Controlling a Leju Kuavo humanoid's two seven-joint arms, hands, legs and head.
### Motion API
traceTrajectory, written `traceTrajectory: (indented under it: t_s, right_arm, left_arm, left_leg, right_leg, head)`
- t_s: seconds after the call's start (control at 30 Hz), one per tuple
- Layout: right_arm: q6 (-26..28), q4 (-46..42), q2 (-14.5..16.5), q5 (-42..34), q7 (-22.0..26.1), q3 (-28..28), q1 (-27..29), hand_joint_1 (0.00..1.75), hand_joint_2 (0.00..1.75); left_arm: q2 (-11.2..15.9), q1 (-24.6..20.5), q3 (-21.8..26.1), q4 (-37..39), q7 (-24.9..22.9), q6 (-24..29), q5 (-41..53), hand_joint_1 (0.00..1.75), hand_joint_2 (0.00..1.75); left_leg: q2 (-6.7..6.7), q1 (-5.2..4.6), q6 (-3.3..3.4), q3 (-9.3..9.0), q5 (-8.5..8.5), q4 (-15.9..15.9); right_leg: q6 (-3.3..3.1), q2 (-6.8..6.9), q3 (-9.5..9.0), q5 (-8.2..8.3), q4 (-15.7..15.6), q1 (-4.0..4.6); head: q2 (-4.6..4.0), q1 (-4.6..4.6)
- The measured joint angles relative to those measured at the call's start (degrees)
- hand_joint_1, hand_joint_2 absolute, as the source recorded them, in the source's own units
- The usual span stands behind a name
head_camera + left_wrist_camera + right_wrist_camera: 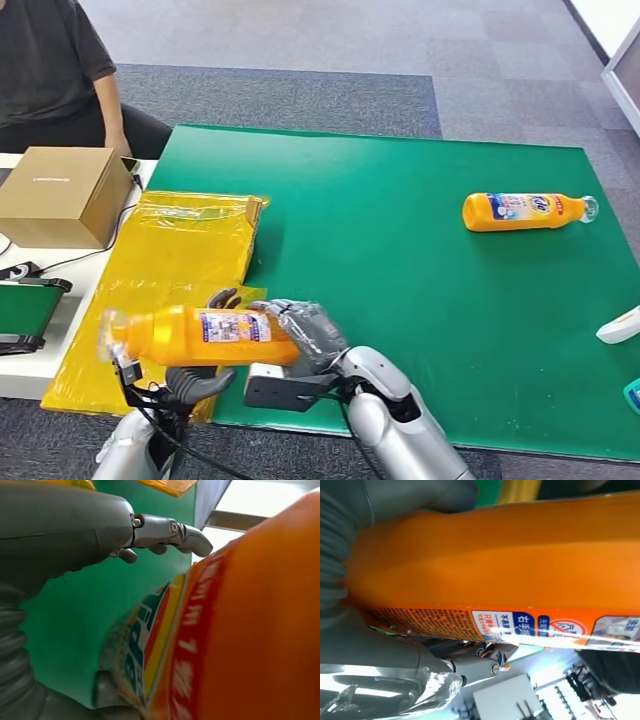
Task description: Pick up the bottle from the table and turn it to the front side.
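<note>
The orange bottle [200, 336] is off the table, held lengthwise above the near-left edge of the green mat [392, 250], cap end pointing left. The right hand [309, 335] is clamped on the base end; the right wrist view shows its thumb and fingers wrapped round the orange body [508, 555], with the small-print side of the label turned toward that camera. The left hand [198, 382] sits under the middle of the bottle. In the left wrist view its fingers [170, 532] stand extended and clear of the bottle [245, 630], so it appears spread rather than gripping; whether the palm touches cannot be told.

A second orange bottle [528, 210] lies on its side at the far right of the mat. A yellow bag [181, 250] lies at the left, a cardboard box [60, 195] beyond it, and a person [53, 70] sits at the far left.

Risks, as judged:
- The bottle is gripped at one end only; the long overhang may lever it out of the right hand during rotation.
- The smooth plastic may slip if the left hand closes late or off-centre.
- A drop here would fall past the table's near edge.
</note>
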State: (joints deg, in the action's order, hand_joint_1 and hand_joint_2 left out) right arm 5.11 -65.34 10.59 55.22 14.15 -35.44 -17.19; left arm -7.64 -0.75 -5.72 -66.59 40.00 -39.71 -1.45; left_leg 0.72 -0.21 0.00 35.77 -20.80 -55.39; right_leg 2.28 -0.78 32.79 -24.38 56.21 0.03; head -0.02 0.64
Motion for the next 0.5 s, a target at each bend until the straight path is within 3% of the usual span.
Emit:
traceTrajectory:
  t_s: [0.13,0.17,0.2,0.27,0.3,0.33,0.5]
  right_arm:
    - [0.86,4.82,2.26,-1.66,0.85,-2.53,-0.18,1.75,1.75]
    - [1.0,6.01,2.69,-1.94,1.0,-3.03,-0.25,1.33,1.75]
    - [1.11,7.11,3.02,-2.18,1.13,-3.46,-0.34,0.89,1.75]
    - [1.15,8.95,3.5,-2.46,1.58,-4.3,-0.63,0.02,1.75]
    - [1.2,9.67,3.64,-2.54,1.8,-4.78,-0.82,0.0,1.75]
    - [1.35,10.31,3.74,-2.62,1.9,-5.25,-0.96,0.0,1.75]
    - [2.75,11.8,3.72,-3.21,0.52,-6.31,-1.09,0.0,1.75]
  left_arm:
    - [0.43,-0.26,-1.65,0.5,0.45,-1.32,-1.44,0.0,1.75]
    - [0.59,-0.23,-1.97,0.56,0.59,-1.63,-1.57,0.0,1.75]
    - [0.76,-0.18,-2.25,0.6,0.68,-1.9,-1.63,0.13,1.75]
    - [1.09,-0.09,-2.79,0.63,0.73,-2.49,-1.65,1.0,1.75]
    - [1.21,0.0,-3.02,0.62,0.72,-2.62,-1.64,1.44,1.75]
    - [1.28,0.12,-3.18,0.61,0.7,-2.42,-1.59,1.75,1.75]
    - [1.33,1.25,-3.31,-1.13,0.6,4.53,1.67,1.75,1.75]
  left_leg:
    - [0.0,0.01,-0.02,0.0,-0.01,0.0]
    - [0.0,0.01,-0.02,0.0,-0.01,0.0]
    - [0.0,0.01,-0.02,0.01,-0.01,0.0]
    - [0.0,0.01,-0.01,0.01,-0.02,0.0]
    - [0.0,0.01,-0.01,0.01,-0.02,0.0]
    - [0.0,0.0,-0.01,0.01,-0.02,0.0]
    - [0.0,0.0,-0.01,0.02,-0.02,0.0]
  right_leg:
    - [-0.06,-0.01,0.02,-0.05,0.0,0.01]
    - [-0.07,0.0,0.02,-0.06,0.0,0.01]
    - [-0.07,0.0,0.03,-0.06,0.0,0.01]
    - [-0.07,0.0,0.03,-0.06,0.0,0.01]
    - [-0.07,0.0,0.02,-0.06,0.0,0.0]
    - [-0.07,0.0,0.03,-0.06,0.0,0.0]
    - [-0.06,0.0,0.04,-0.05,0.0,-0.01]
  head:
    - [0.02,-0.02]
    - [0.01,-0.02]
    - [0.0,-0.02]
    - [0.0,-0.02]
    - [0.01,-0.01]
    - [0.01,-0.02]
    - [0.01,-0.01]
